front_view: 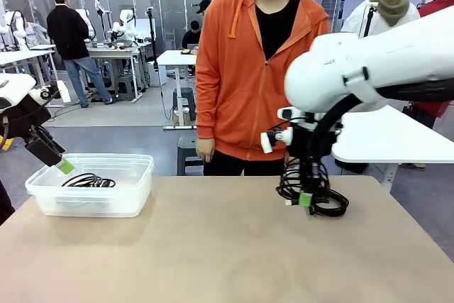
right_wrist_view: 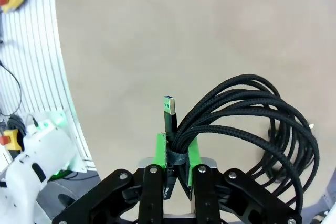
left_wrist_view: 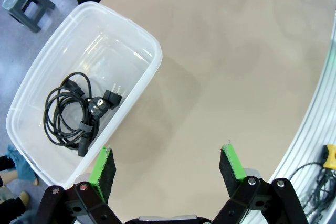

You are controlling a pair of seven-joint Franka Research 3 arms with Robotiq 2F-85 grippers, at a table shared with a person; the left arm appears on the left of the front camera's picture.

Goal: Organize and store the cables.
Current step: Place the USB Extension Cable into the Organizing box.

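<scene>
A coiled black braided cable (right_wrist_view: 247, 124) with a USB plug end is pinched at its tie by my right gripper (right_wrist_view: 177, 153), which is shut on it. In the front view that cable (front_view: 316, 193) hangs from the right gripper (front_view: 305, 199) just above the table at the right. Another coiled black cable (left_wrist_view: 73, 111) with plug ends lies inside the clear plastic bin (left_wrist_view: 142, 40); it also shows in the bin (front_view: 135, 200) as a dark coil (front_view: 89, 180). My left gripper (left_wrist_view: 167, 167) stands open above the bin's near edge, holding nothing; from the front it (front_view: 60, 163) hovers over the bin's left rim.
A person in an orange hoodie (front_view: 245, 76) stands at the table's far side, hands down. The tan tabletop (front_view: 213, 246) lies between bin and right gripper. A white table (front_view: 397, 140) stands behind at right.
</scene>
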